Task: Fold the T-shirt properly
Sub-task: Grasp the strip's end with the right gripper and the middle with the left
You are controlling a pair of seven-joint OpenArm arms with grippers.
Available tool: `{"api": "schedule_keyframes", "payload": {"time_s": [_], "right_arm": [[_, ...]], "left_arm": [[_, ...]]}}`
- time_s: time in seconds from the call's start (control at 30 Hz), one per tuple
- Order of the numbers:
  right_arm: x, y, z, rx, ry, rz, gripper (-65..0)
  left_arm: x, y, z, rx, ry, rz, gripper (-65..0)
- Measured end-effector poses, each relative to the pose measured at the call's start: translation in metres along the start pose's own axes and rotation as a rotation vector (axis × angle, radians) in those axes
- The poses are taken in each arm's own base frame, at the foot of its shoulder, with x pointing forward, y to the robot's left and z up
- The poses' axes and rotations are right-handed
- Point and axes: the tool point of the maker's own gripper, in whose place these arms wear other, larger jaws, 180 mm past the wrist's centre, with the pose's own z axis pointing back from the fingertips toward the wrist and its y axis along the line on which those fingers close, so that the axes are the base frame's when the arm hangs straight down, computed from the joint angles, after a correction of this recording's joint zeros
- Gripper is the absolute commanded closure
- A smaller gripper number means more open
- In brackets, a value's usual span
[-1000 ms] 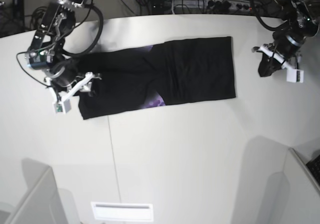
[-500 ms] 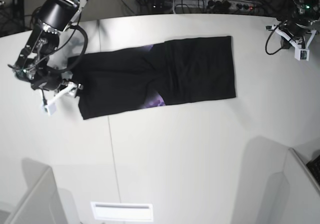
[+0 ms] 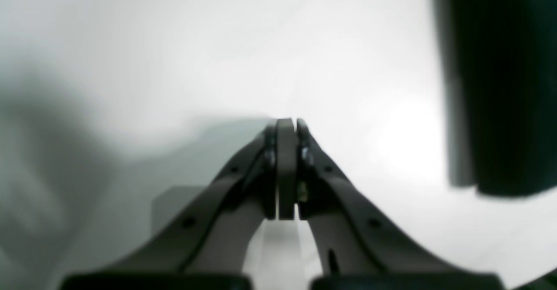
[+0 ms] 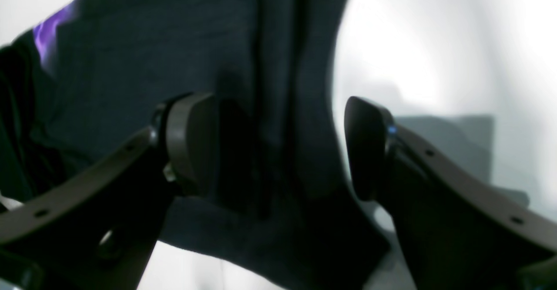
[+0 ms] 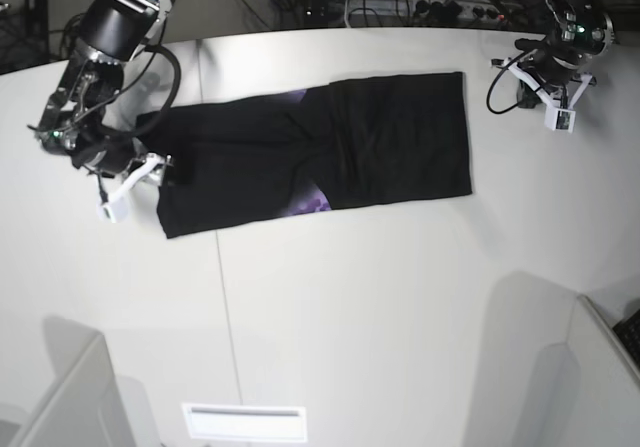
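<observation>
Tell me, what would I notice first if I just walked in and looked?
The long black T-shirt, folded into a strip across the middle of the white table, with a purple patch peeking out at its near edge. The right gripper is open at one end; the left gripper is shut, off past the other end.

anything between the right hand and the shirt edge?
Nothing visible. The right hand is open at the end of the T-shirt, with dark cloth showing between its fingers in the right wrist view. The left hand is shut, off the other end over bare table.
</observation>
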Motion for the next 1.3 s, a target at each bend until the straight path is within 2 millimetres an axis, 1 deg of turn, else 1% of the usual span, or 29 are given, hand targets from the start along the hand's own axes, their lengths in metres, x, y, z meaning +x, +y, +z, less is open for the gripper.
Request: {"api": "schedule_keyframes", "payload": {"time_s": [0.07,0.17,0.3,0.37,0.4,0.57,0.7,0.77,0.83,0.87,0.9,0.97,1.03,1.2,1.3], "right_arm": [[-0.004,0.007,-0.001,0.009,-0.001,0.002,-41.7],[-0.008,0.017,-0.007,0.027,0.029,0.033,-41.7],[-0.008,0.024,-0.01,0.042,0.036,0.05,-40.8],[-0.009,0.024,-0.011,0.043,0.036,0.049,-34.7],[-0.009,0.024,-0.011,0.042,0.04,0.048,-29.9],[-0.018,0.027,-0.014,0.051,0.071,0.047,0.0],[-0.013,0.026,-0.014,0.039,0.085,0.062,0.0],[-0.011,0.027,-0.013,0.036,0.082,0.069,0.0],[-0.006,0.023,-0.007,-0.005,0.081,0.095,0.0],[-0.002,0.021,-0.001,-0.033,0.078,0.118,0.0],[0.003,0.024,0.004,-0.044,0.069,0.156,0.0],[0.015,0.036,0.011,-0.055,0.033,0.222,0.0],[0.023,0.05,0.014,-0.054,0.001,0.22,0.0],[0.024,0.081,0.013,-0.039,-0.04,0.252,0.0],[0.023,0.099,0.013,-0.026,-0.057,0.27,0.0]], "left_arm": [[0.001,-0.007,-0.003,-0.019,-0.001,-0.01,0.0],[0.002,-0.025,-0.009,-0.066,0.002,-0.037,0.0],[0.014,-0.05,-0.019,-0.131,-0.023,-0.058,0.0],[0.016,-0.061,-0.022,-0.157,-0.029,-0.063,0.0],[0.017,-0.067,-0.023,-0.173,-0.033,-0.07,0.0],[0.025,-0.088,-0.03,-0.223,-0.043,-0.093,0.0],[0.029,-0.107,-0.036,-0.277,-0.054,-0.102,0.0],[0.031,-0.113,-0.038,-0.292,-0.056,-0.112,0.0],[0.032,-0.121,-0.038,-0.313,-0.055,-0.125,0.0],[0.033,-0.125,-0.038,-0.322,-0.057,-0.132,0.0],[0.033,-0.127,-0.039,-0.323,-0.055,-0.133,0.0],[0.033,-0.129,-0.039,-0.328,-0.054,-0.136,0.0],[0.034,-0.129,-0.039,-0.328,-0.057,-0.136,0.0],[0.038,-0.128,-0.041,-0.321,-0.051,-0.146,0.0],[0.041,-0.133,-0.042,-0.333,-0.053,-0.165,0.0]]}}
